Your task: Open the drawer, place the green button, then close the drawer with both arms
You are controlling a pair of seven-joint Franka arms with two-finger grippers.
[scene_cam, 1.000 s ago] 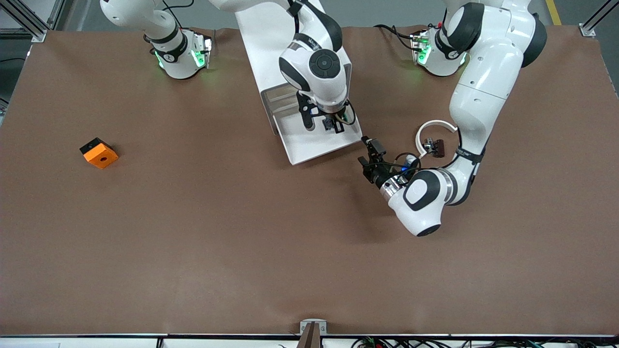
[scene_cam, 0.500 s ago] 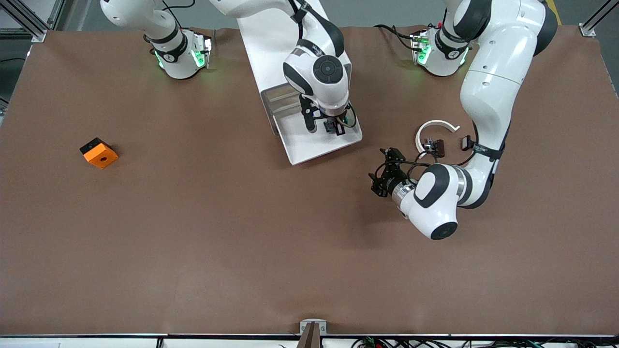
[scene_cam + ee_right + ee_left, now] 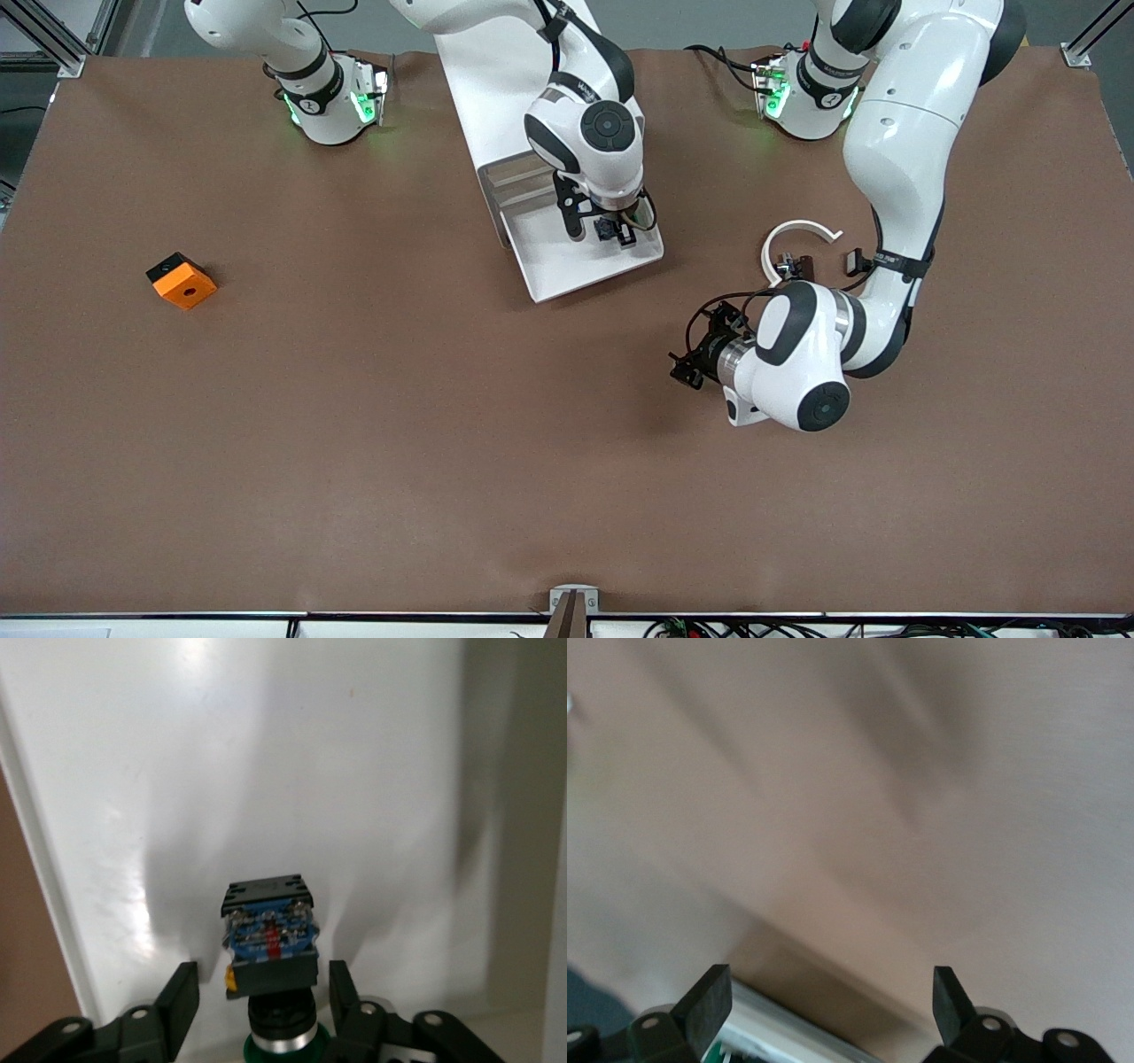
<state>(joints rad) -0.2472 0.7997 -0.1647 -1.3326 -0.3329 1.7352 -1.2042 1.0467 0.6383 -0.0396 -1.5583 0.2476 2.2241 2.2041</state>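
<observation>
The drawer (image 3: pixel 580 266) is pulled out of the white cabinet (image 3: pixel 496 80), its white floor bare toward the front camera. My right gripper (image 3: pixel 604 232) is low in the drawer, straddling the button (image 3: pixel 606 228). In the right wrist view the button (image 3: pixel 268 930) shows its bluish end, black body and green cap. That gripper (image 3: pixel 262 974) has its jaws open, with a narrow gap on each side of the button. My left gripper (image 3: pixel 695 359) hangs over bare table nearer the front camera than the drawer. In the left wrist view it (image 3: pixel 830 979) is wide open and empty.
An orange square block (image 3: pixel 181 280) lies toward the right arm's end of the table. A white curved band (image 3: pixel 797 239) with small black clips lies beside the left arm's forearm. The cabinet stands between the two arm bases.
My left gripper has swung away from the drawer's corner, toward the front camera, and turned. My right gripper has stayed in the drawer at the button, shifting only slightly.
</observation>
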